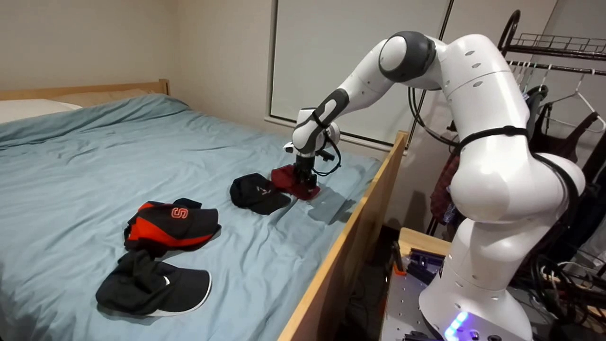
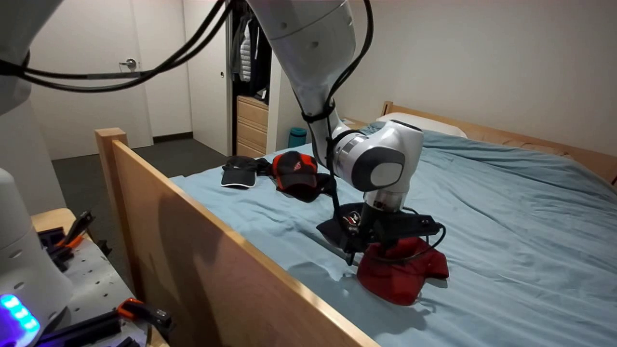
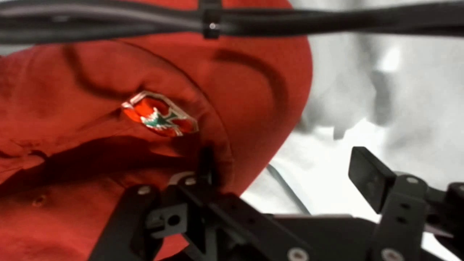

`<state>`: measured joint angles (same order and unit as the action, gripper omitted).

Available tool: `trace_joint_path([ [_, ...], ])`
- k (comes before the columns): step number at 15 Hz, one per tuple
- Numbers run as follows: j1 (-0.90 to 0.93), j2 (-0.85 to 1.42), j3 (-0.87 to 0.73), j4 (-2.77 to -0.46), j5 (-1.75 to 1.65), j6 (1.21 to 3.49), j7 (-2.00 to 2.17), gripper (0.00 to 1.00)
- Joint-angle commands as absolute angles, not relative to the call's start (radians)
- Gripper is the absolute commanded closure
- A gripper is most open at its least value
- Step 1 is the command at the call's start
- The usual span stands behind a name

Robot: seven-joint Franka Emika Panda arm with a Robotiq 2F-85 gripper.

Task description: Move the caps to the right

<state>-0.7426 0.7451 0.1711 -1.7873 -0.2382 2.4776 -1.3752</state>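
Several caps lie on the bed. My gripper [image 1: 307, 180] is down at the red cap [image 1: 284, 177], the one closest to the window. In the wrist view that red cap [image 3: 261, 83] shows its badge and brim; one finger pad [image 3: 371, 177] stands well off to the side over the sheet, while the opposite finger is over the cap, touching or not I cannot tell. The jaws are wide apart and grip nothing. Beside it sits a black cap [image 1: 248, 189] with a small logo. Farther along are a black-and-orange-red cap [image 1: 163, 227] and a black cap [image 1: 184, 286] with a white-edged brim.
Blue bedding [image 1: 265, 279] covers the bed. A wooden footboard [image 2: 231, 231] rises between the arm's base and the bed. The window [image 1: 355, 71] and wall are close behind the gripper. A black cable [image 3: 108, 21] crosses the top of the wrist view.
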Motion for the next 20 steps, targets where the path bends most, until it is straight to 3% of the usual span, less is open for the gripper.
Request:
trace_joint_path([
  [1,-0.696,0.68,0.123,-1.77,-0.113,2.313,-1.428,0.0],
  [7,-0.598,0.527,0.167,-1.883,0.285,2.226,-1.305,0.0],
  [11,-0.4,0.468,0.145,-1.96,0.409,2.298,-1.172,0.0],
  [17,-0.08,0.461,0.166,-2.042,0.319,2.53,-0.832,0.0],
  [18,-0.148,0.486,0.176,-1.997,0.351,2.481,-0.908,0.0],
  [20,-0.081,0.487,0.189,-2.012,0.325,2.516,-0.834,0.0],
])
